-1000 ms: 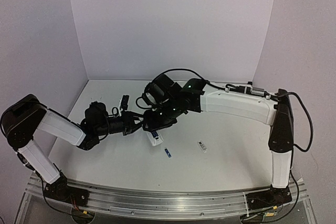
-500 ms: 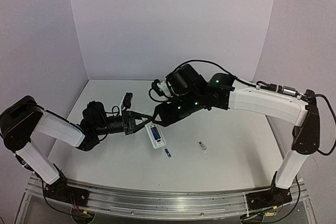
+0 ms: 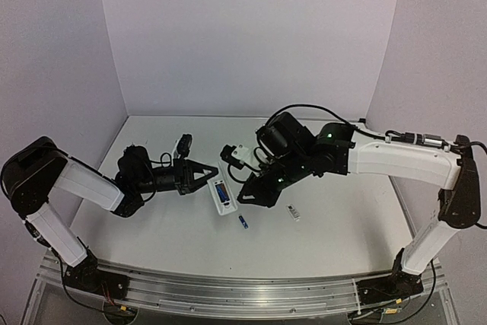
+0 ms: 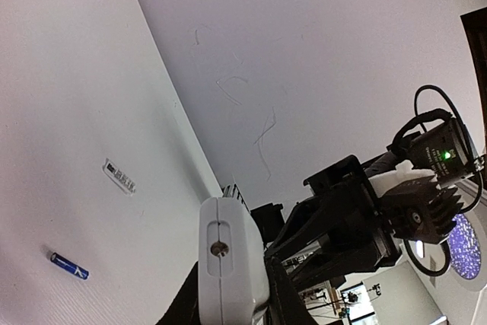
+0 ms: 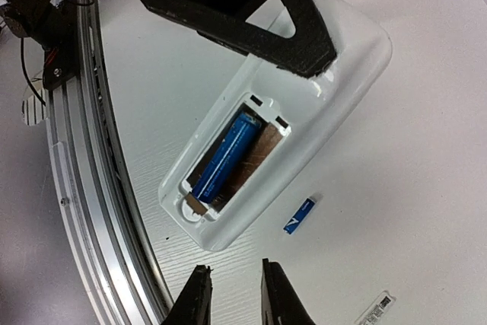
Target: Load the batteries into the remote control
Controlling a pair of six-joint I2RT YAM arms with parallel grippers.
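Observation:
The white remote control [image 3: 221, 194] lies back up, and one blue battery [image 5: 224, 159] sits in its open recess. It also shows end-on in the left wrist view [image 4: 228, 256]. My left gripper [image 3: 209, 180] is shut on the remote's far end, with one black finger [image 5: 297, 20] across it. A second blue battery [image 3: 243, 221] lies loose on the table just right of the remote, also in the wrist views [image 5: 300, 215] [image 4: 69, 266]. My right gripper [image 5: 234, 294] is open and empty, hovering near the remote's lower end [image 3: 245, 197].
The small white cover piece [image 3: 293, 212] lies on the table right of the loose battery, also seen in the wrist views [image 5: 377, 311] [image 4: 120, 176]. The metal rail [image 5: 84, 150] runs along the table's near edge.
My right gripper has drawn back from over the remote, toward the right and the near edge, uncovering the recess with one battery in it. The left gripper still holds the remote.

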